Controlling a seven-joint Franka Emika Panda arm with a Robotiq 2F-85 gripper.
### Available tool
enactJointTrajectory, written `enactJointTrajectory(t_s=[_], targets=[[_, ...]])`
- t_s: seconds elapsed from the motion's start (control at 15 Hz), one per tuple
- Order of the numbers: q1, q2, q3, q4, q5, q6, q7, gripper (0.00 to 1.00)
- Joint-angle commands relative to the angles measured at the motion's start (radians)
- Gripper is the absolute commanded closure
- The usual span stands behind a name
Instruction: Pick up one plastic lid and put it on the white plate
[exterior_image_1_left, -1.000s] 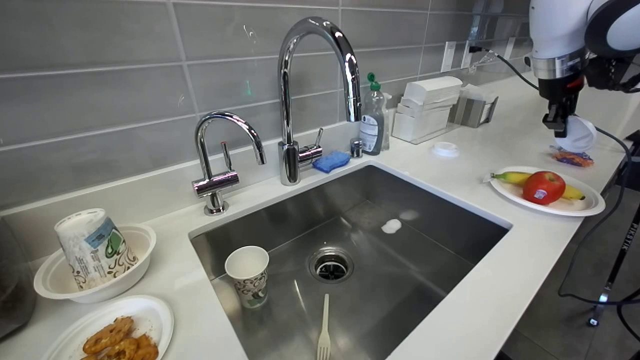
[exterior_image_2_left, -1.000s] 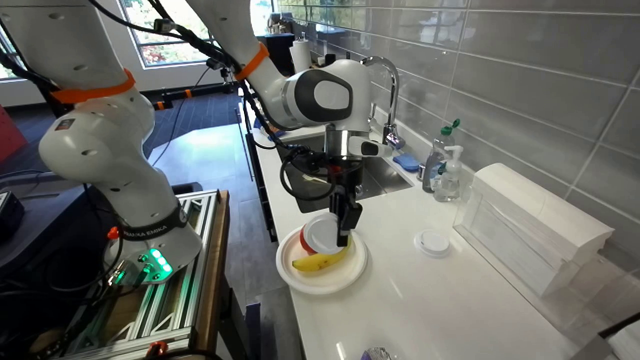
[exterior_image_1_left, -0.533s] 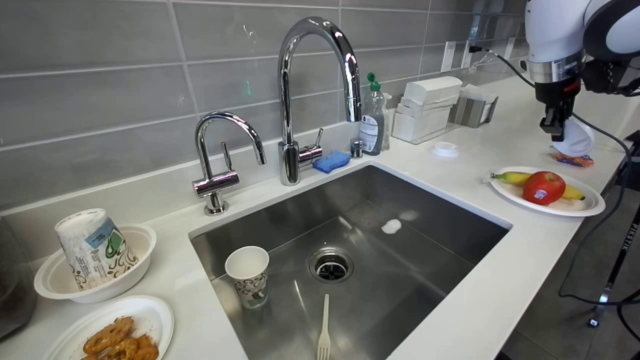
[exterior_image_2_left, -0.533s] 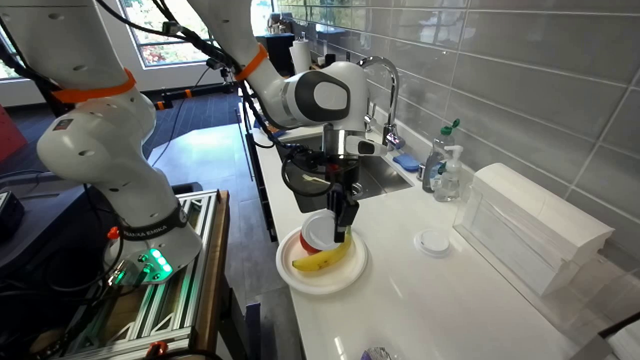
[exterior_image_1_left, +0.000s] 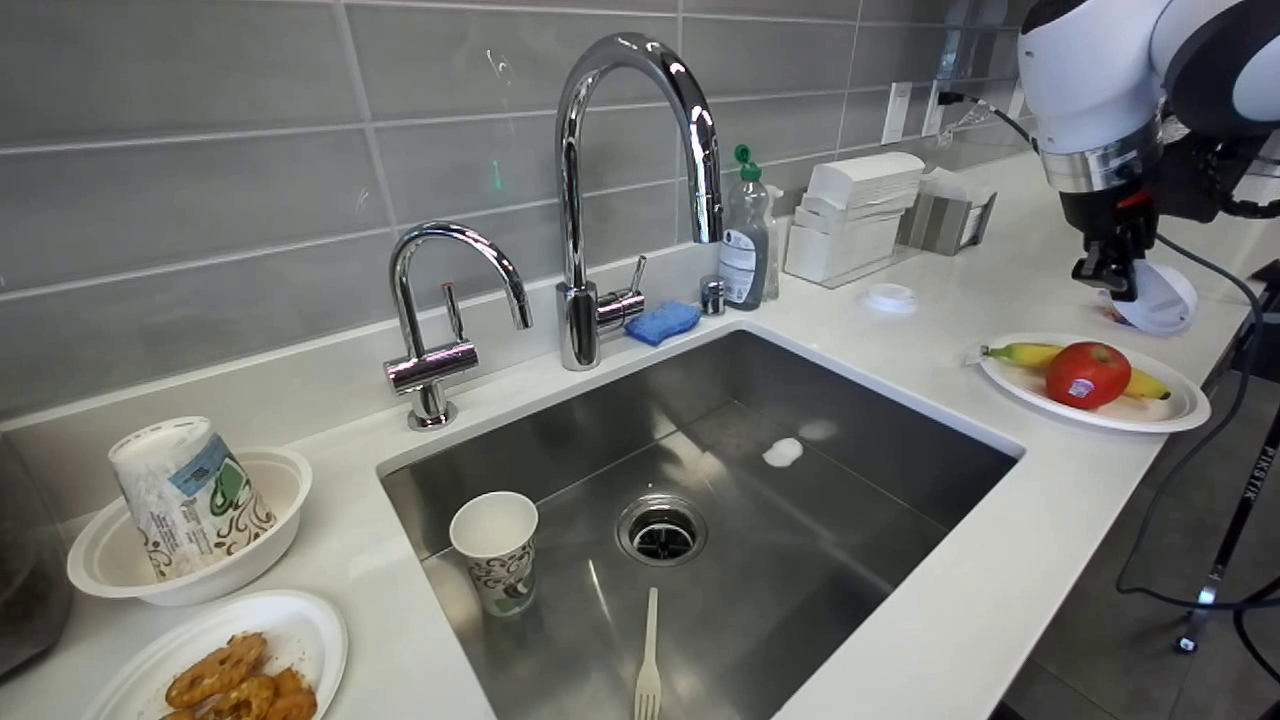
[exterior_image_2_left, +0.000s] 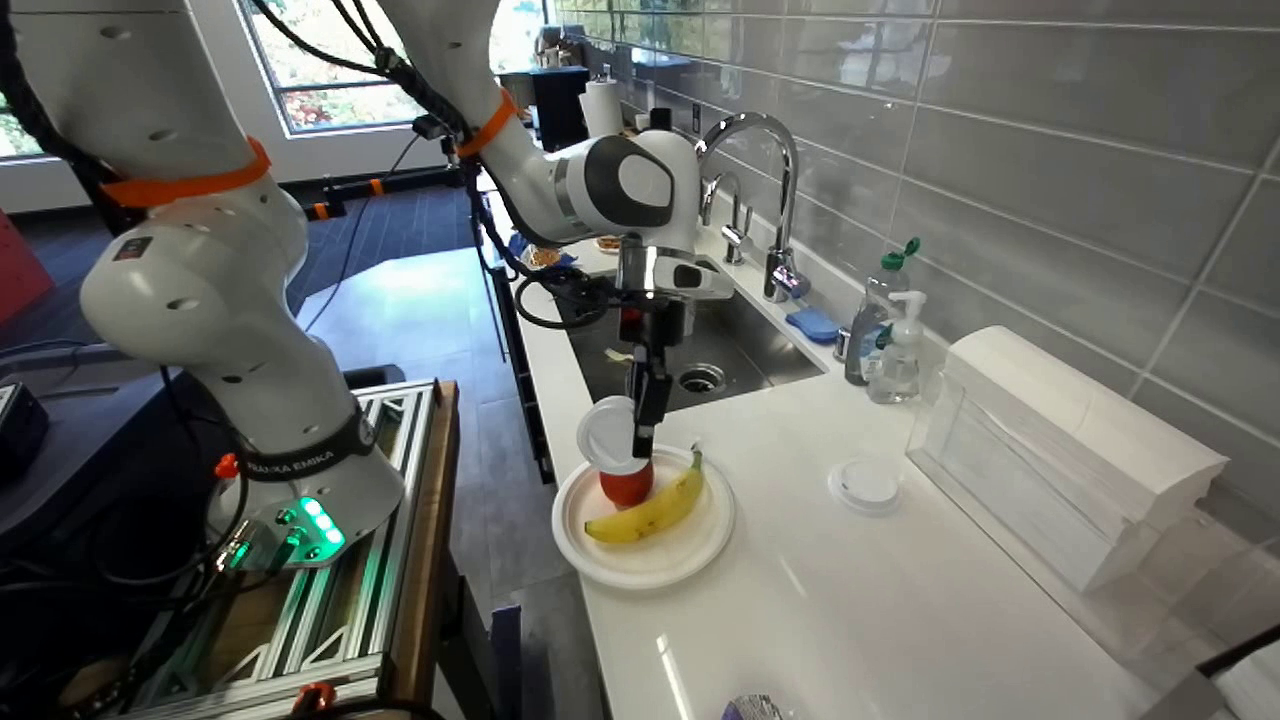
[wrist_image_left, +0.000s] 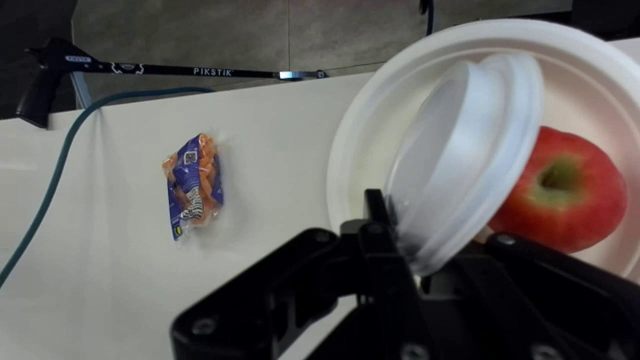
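- My gripper (exterior_image_2_left: 643, 440) is pinching the lid (exterior_image_2_left: 607, 437) by its edge, holding it tilted above the plate (exterior_image_2_left: 650, 577), seemingly not touching it.
- I am swinging it toward the apple (exterior_image_1_left: 1088, 376) on the plate, probably lining up the drop; releasing is still pending.
- Two lids: a spare (exterior_image_2_left: 866, 486) is lying near the plate.
- One apple, one banana (exterior_image_2_left: 655, 512): both are lying on the plate.
- One bag (wrist_image_left: 195, 186) is lying near it, a second plate (exterior_image_1_left: 305, 625) well apart.
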Motion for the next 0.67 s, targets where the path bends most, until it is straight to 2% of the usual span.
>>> enactJointTrajectory(t_s=[0.0, 0.33, 0.4, 0.6], targets=[[0.028, 0.003, 0.034, -0.018, -0.020, -0.056, 0.119, 0.97], [0.064, 0.034, 0.074, -0.003, -0.016, -0.117, 0.195, 0.96], [0.070, 0.040, 0.080, 0.002, -0.016, -0.125, 0.204, 0.70], [0.085, 0.066, 0.092, 0.022, -0.017, -0.127, 0.220, 0.49]])
